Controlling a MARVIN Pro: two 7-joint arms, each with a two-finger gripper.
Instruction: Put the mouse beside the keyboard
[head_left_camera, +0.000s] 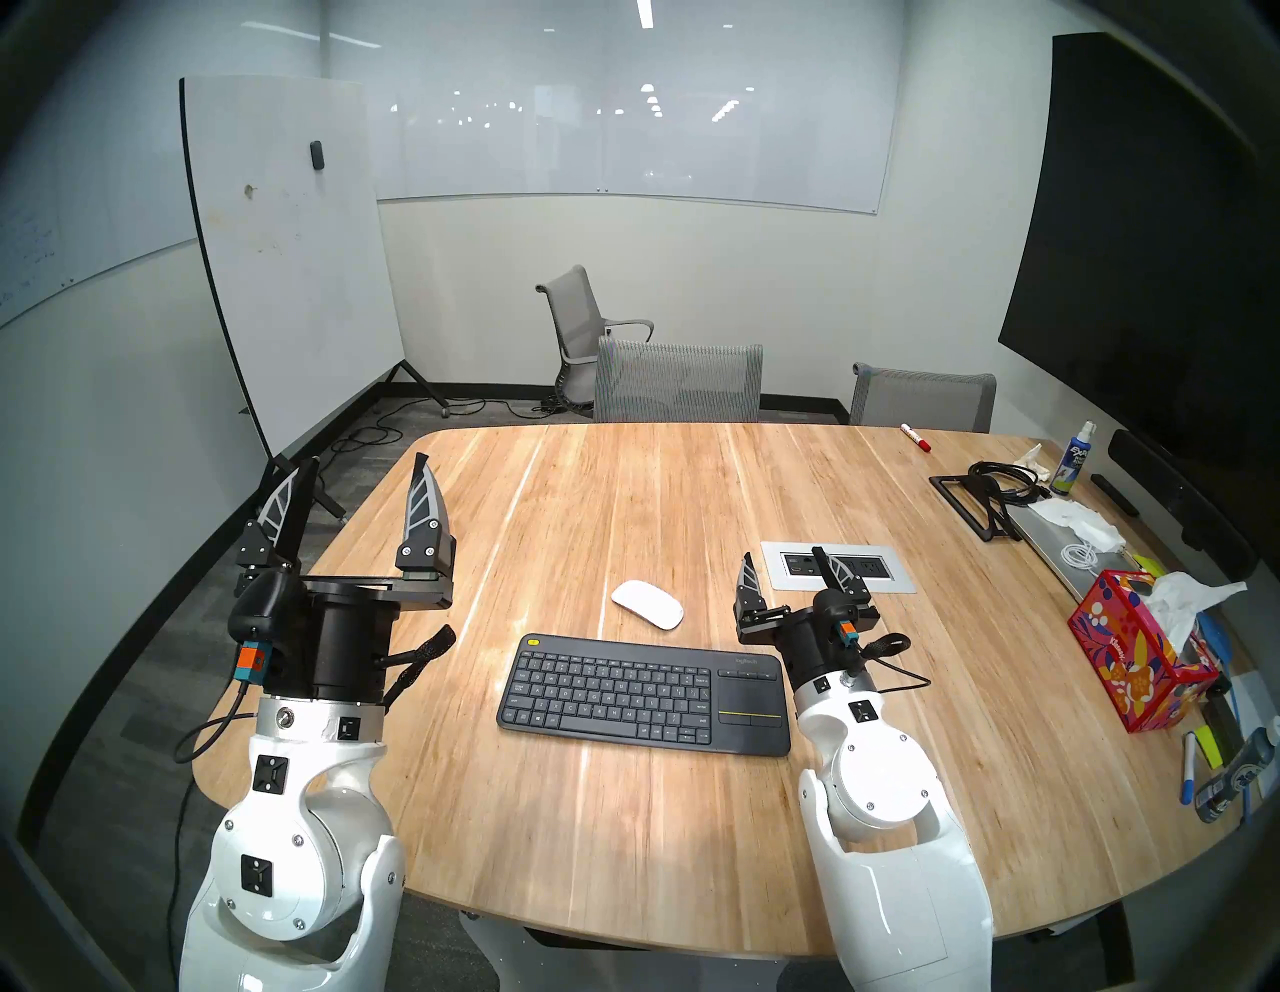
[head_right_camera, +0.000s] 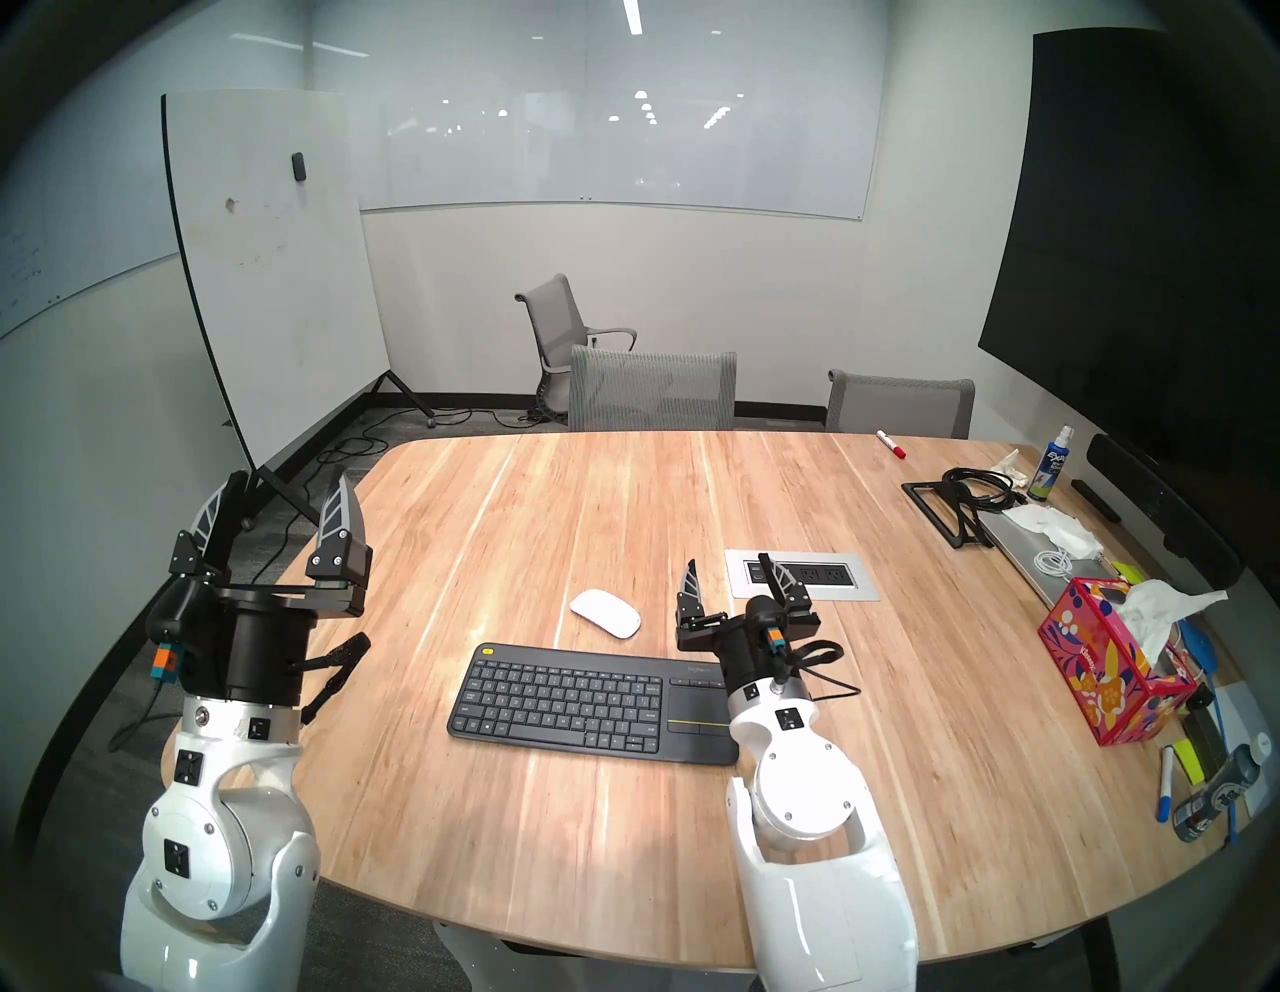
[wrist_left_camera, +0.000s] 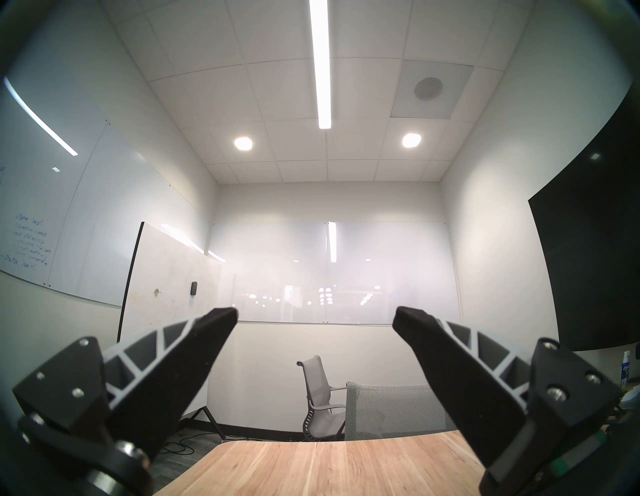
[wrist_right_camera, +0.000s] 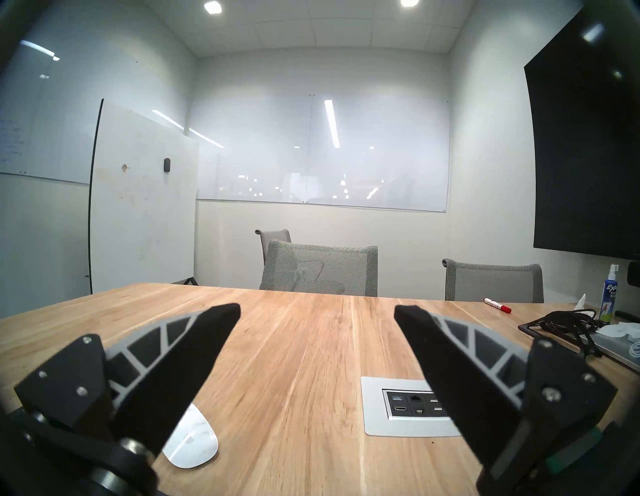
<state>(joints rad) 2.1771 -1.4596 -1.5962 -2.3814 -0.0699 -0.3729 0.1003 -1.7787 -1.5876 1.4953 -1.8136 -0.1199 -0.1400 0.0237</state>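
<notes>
Two grippers, both with fingers spread apart and holding nothing. Mouse (head_left_camera: 647, 605) lies on the table (head_left_camera: 623, 831) just behind the keyboard (head_left_camera: 644, 695), near its middle, not touching it. Right gripper (head_left_camera: 789, 568) hovers just right of the mouse, in front of the power outlet panel (head_left_camera: 886, 575). Left gripper (head_left_camera: 363, 488) is raised over the table's left edge, well apart from both.

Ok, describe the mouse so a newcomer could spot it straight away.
Find the dark keyboard near the front of the wooden table. Just behind its far edge lies the mouse, to the left of the right claw. It is a smooth, glossy white oval, unlike the crumpled white tissues at the table's right.
</notes>
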